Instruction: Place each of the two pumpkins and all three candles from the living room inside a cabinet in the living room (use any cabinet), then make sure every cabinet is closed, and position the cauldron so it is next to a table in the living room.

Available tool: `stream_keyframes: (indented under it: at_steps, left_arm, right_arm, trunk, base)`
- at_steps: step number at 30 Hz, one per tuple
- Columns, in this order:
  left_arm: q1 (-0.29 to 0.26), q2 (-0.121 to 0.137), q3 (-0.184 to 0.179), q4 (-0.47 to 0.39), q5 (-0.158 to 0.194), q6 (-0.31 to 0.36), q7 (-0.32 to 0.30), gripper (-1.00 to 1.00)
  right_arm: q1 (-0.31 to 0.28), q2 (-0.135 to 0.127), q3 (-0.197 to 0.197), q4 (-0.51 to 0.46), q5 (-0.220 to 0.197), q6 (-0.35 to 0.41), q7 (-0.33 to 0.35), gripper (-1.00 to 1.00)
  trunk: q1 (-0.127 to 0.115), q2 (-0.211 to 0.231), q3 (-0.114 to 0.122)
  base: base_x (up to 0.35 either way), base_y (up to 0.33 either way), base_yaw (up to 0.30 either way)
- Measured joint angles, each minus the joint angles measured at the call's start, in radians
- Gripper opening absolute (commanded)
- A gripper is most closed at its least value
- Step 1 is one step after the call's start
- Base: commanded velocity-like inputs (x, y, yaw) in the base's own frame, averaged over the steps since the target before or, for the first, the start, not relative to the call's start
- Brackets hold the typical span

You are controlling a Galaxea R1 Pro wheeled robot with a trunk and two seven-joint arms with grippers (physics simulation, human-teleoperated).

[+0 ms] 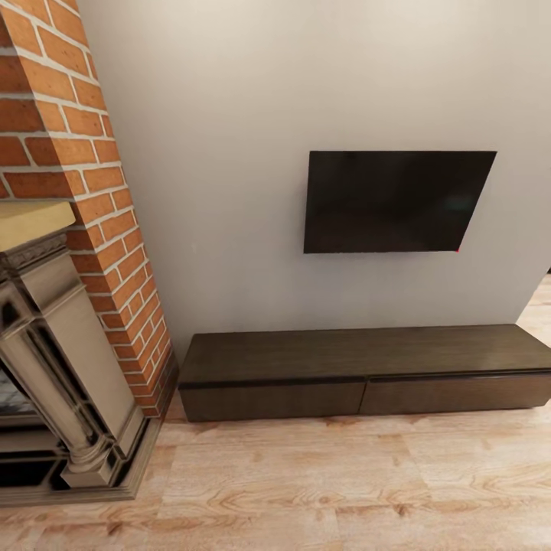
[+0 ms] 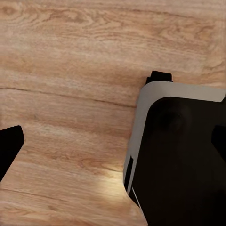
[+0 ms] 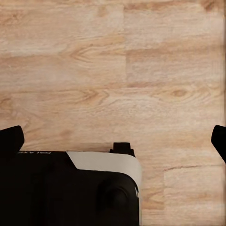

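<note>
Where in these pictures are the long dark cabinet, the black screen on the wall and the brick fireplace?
cabinet (image 1: 360,356): head view, on its flat top.
screen (image 1: 394,200): head view, middle of the dark panel.
brick fireplace (image 1: 73,130): head view, on the red brick chimney face.

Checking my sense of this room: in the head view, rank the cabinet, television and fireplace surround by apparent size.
1. cabinet
2. fireplace surround, cropped at the edge and nearer the camera, so unsure
3. television

Ahead I see open wood floor (image 1: 344,490) up to the cabinet (image 1: 367,371), both drawer fronts flush, top bare. Brick fireplace (image 1: 69,306) crowds the left side. TV (image 1: 394,200) hangs on the wall above, well clear of the cabinet top.
</note>
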Motion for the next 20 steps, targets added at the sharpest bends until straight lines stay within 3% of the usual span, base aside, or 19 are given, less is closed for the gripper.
stream_keyframes:
  at_steps: [20]
  left_arm:
    - [0.0,-0.015,0.006,0.0,0.005,-0.001,0.002,1.0]
  right_arm:
    - [0.0,0.003,0.0,-0.009,-0.002,-0.007,-0.015,1.0]
  trunk:
    - [0.0,0.0,0.0]
  base:
    - [0.0,0.0,0.0]
